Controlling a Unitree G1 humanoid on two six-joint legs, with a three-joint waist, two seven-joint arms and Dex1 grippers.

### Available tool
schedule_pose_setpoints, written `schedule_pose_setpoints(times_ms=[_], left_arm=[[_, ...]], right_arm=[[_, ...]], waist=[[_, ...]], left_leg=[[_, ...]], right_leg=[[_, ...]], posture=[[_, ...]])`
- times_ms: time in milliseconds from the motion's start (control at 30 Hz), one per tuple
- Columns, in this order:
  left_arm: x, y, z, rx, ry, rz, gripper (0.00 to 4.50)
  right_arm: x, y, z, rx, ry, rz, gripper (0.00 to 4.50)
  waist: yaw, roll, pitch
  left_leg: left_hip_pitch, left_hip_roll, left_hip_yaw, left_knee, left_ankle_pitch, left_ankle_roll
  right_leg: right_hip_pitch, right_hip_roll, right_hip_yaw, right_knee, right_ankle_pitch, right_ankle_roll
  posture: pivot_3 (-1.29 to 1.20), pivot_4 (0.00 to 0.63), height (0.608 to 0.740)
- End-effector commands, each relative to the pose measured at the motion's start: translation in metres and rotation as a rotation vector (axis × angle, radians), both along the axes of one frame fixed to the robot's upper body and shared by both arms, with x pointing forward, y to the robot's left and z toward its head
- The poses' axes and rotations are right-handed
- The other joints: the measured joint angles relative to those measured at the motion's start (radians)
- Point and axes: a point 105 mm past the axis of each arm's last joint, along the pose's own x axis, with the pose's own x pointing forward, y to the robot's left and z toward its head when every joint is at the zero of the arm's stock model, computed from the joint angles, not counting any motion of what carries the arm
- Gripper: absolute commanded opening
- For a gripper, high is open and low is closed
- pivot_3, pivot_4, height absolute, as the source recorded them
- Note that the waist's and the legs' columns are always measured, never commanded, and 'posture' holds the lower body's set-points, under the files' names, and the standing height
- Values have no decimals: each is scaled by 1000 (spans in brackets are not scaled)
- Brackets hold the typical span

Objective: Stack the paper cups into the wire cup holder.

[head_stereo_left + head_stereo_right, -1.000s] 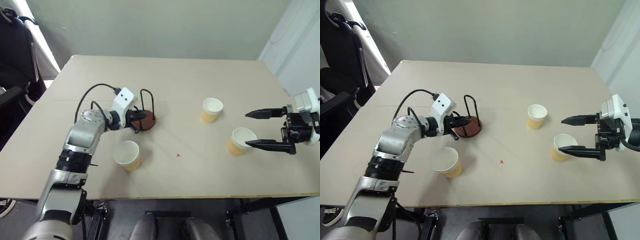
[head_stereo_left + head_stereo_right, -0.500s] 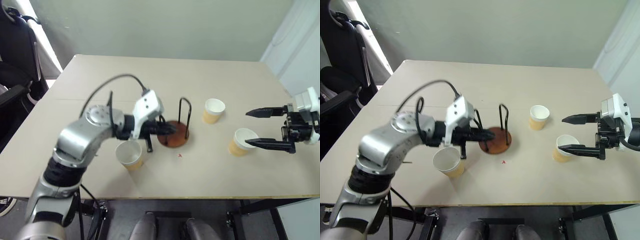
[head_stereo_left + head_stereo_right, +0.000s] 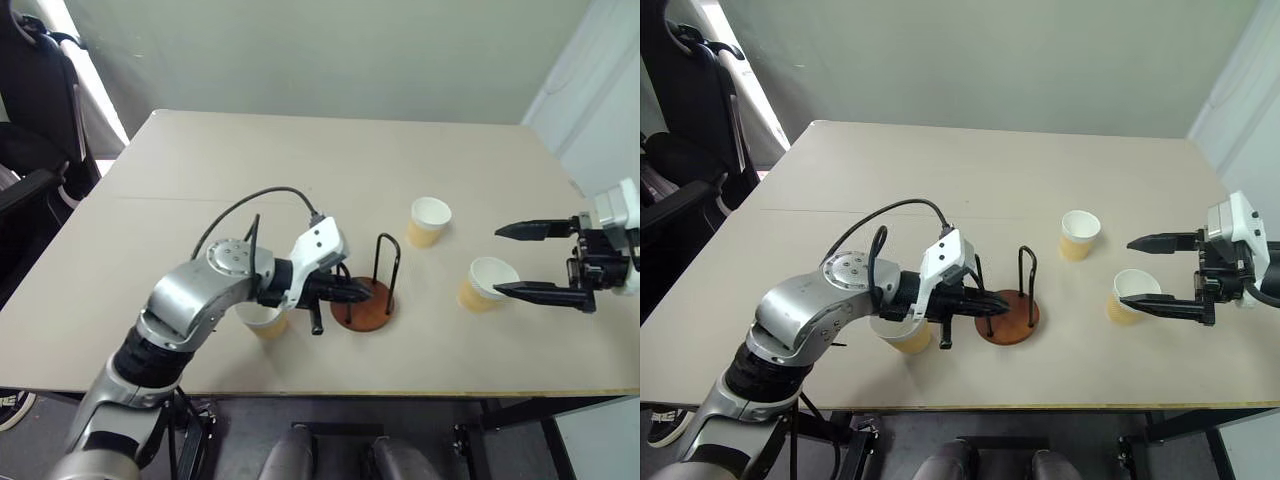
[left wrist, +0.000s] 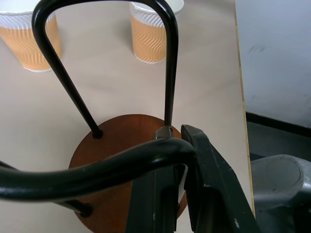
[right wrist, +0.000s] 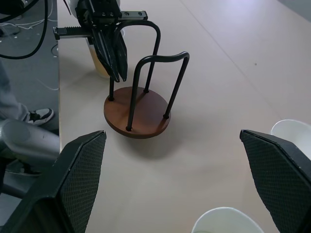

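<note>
My left gripper (image 3: 352,292), pinching a holder (image 3: 365,304) wire, dragged it from upper left toward center; cups (image 3: 428,221) now nearer.

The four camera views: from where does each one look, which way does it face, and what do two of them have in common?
Left and right eye views: from the head, looking down over the table; both arms show.
Left wrist view: along the left pincer, shut on a wire of the wire cup holder, toward two paper cups.
Right wrist view: between the open right pincer's fingers, toward the holder and the left pincer.
Shared: both wrist views show the holder's brown base.
</note>
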Motion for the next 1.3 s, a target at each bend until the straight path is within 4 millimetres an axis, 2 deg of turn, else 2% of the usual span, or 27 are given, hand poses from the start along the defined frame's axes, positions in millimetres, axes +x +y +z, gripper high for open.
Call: schedule_pose_setpoints(times_ms=[33, 67, 200, 333, 467, 500, 633, 700, 767, 900, 967, 1067, 1200, 1300], left_arm=[[-4, -9, 0, 5, -37, -32, 17], [-4, -10, -3, 12, -37, -32, 17], [-10, -10, -11, 47, -35, -68, 1210], [-8, -3, -17, 89, -52, -55, 2749], [-10, 3, -13, 90, -54, -52, 4254], [-11, 5, -12, 90, -51, -53, 4471], [-15, 19, -1, 75, -45, -53, 4471], [-18, 27, 14, 35, -48, -74, 4471], [-11, 36, 30, 10, -99, -39, 4471], [2, 61, 59, -7, -203, 27, 4471], [-3, 72, 71, -6, -257, -2, 4471], [-13, 101, 90, -22, -266, -12, 4471], [-19, 125, 100, -28, -284, 27, 4471], [-22, 131, 101, -28, -295, 59, 4471]], right_arm=[[-4, 1, 16, -2, -69, -1, 4500], [-4, 1, 16, -2, -69, 0, 4500], [-5, 1, 16, -3, -69, -1, 4500], [-6, 0, 16, -4, -69, -4, 4500], [-6, 0, 17, -6, -68, -4, 4500], [-6, 0, 16, -7, -65, -1, 4500], [-3, 1, 5, -92, -42, -9, 4500], [2, 0, -4, -154, -29, -27, 4500], [8, -2, -12, -201, -15, -43, 4500], [19, -6, -30, -307, 9, -69, 4500], [23, -8, -36, -330, 16, -70, 4500], [27, -6, -43, -354, 31, -57, 4500], [31, -10, -51, -388, 47, -62, 4500], [33, -12, -52, -392, 53, -60, 4500]], waist=[[0, 0, 0], [0, 0, 0], [0, 0, 0], [0, 0, 0], [0, 0, 0], [0, 0, 0], [-1, 0, 0], [-2, 0, 0], [-2, 0, 0], [-2, 1, 0], [-3, 1, 0], [-8, 1, 0], [-10, 1, 0], [-9, 2, 0]], left_leg=[[0, 0, 0, 0, 0, 0], [0, 0, 0, 0, 0, 0], [0, 0, 0, 0, 0, 0], [0, 0, 0, 0, 0, 0], [0, 0, 0, 0, 0, 0], [0, 0, 0, 0, 0, 0], [0, 0, 0, -1, 0, 0], [0, 0, 0, -1, 0, 0], [0, 1, 0, -2, 0, 0], [0, 0, 0, -1, -2, 2], [0, 1, 0, -1, -3, 3], [-1, 1, 0, -2, -4, 2], [-1, 1, 0, -4, -4, 2], [-2, 1, 0, -5, -4, 2]], right_leg=[[0, 0, 0, 0, 0, 0], [0, 0, 0, 0, 0, 0], [0, 0, 0, 0, 0, 0], [0, 0, 0, 0, 0, 0], [0, 0, 0, 0, 0, 0], [0, 0, 0, 0, 0, 0], [0, 0, 0, 0, 0, 0], [-1, 0, 0, 0, 0, 0], [-1, 0, 0, 0, 0, 0], [-1, 0, 0, 0, 0, -1], [-1, 0, 0, 0, 1, -1], [-3, -1, 0, 0, 1, -1], [-4, 0, 0, 0, 1, -2], [-5, -1, 0, -1, 1, -2]], posture=[[0, 150, 740], [0, 150, 740], [0, 150, 740], [0, 150, 740], [0, 150, 740], [0, 150, 740], [0, 150, 740], [0, 150, 740], [0, 150, 740], [0, 150, 740], [0, 150, 740], [0, 150, 740], [0, 150, 740], [0, 150, 740]])
